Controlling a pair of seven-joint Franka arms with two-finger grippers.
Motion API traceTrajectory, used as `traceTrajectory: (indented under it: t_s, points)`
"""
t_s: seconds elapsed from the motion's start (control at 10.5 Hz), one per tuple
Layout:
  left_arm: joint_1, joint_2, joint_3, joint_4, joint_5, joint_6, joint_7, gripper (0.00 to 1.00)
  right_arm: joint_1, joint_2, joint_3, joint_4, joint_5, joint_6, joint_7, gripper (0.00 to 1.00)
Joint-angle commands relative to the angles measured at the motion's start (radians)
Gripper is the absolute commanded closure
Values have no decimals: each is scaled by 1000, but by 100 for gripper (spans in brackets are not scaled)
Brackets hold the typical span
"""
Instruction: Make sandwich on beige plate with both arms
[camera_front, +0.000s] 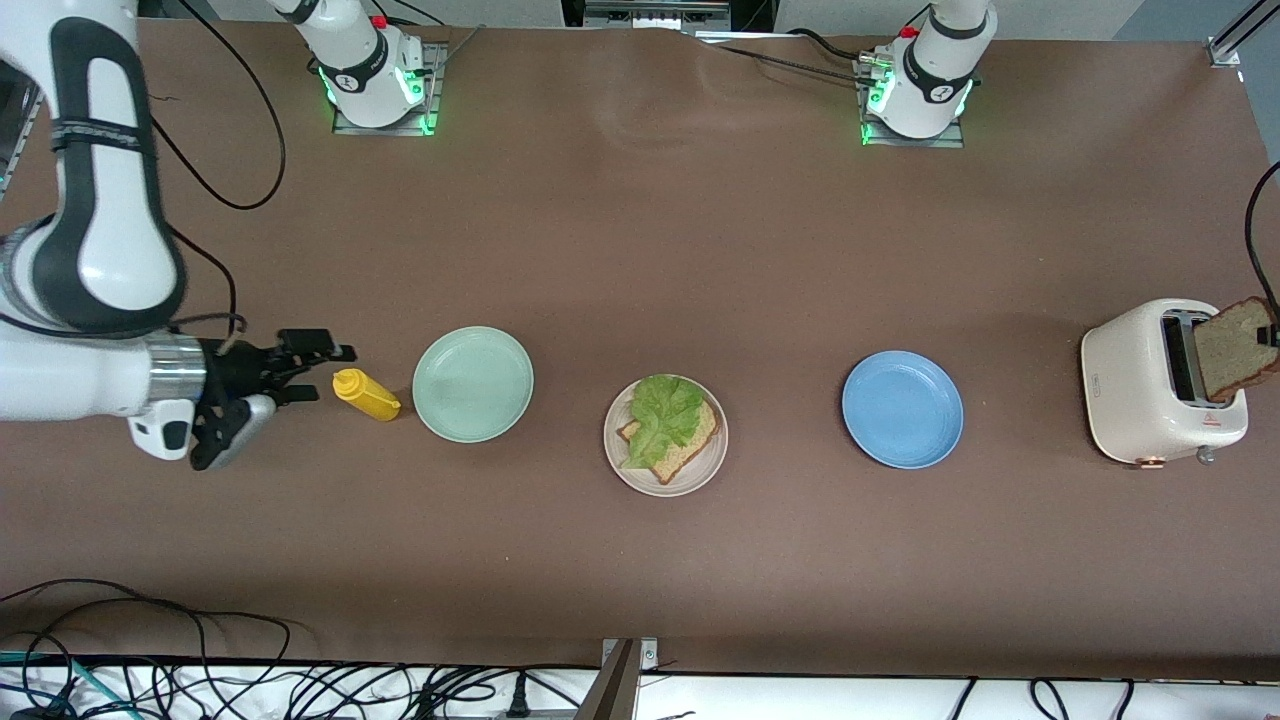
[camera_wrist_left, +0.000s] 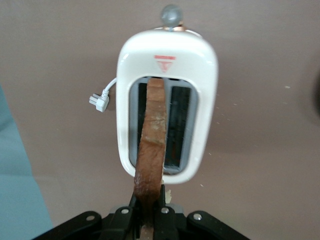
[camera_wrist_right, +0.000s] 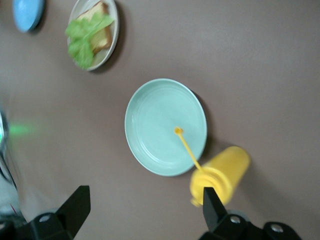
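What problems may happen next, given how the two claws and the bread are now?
1. The left claw pinches only the crust edge of the brown wholegrain bread slice above the white toaster; it may tear or slip.
2. The open right claw beside the yellow squeeze bottle might tip it.

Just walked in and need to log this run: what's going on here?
A two-arm sandwich build is midway. On the beige plate lie one bread slice and lettuce. The left gripper is shut on the second slice, which is held above the toaster at the left arm's end of the table. The right gripper is open beside the yellow bottle, holding nothing. The mint plate and blue plate are bare.
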Motion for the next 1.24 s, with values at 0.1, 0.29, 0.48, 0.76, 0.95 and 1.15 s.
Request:
traceTrajectory:
  t_s: [0.1,0.29,0.48,0.76,0.95,1.15]
  points:
    - [-160,-64,1,51,-13,-125,-86,100,-103,-4,19,-43,10,-7,-517,0]
    - [-188,-66,1,51,-208,-126,-303,100,-139,30,21,-37,45,-7,-735,0]
    - [-190,-67,-7,51,-233,-126,-348,100,-160,81,15,-35,166,-9,-931,0]
    - [-188,-81,-24,51,-235,-126,-345,100,-214,189,12,-32,267,-10,-1180,0]
    - [-188,-83,-21,48,-230,-124,-346,100,-229,266,12,-32,326,-10,-1292,0]
    - [-190,-83,-22,34,-219,-126,-348,100,-232,349,12,-31,443,-10,-1443,0]
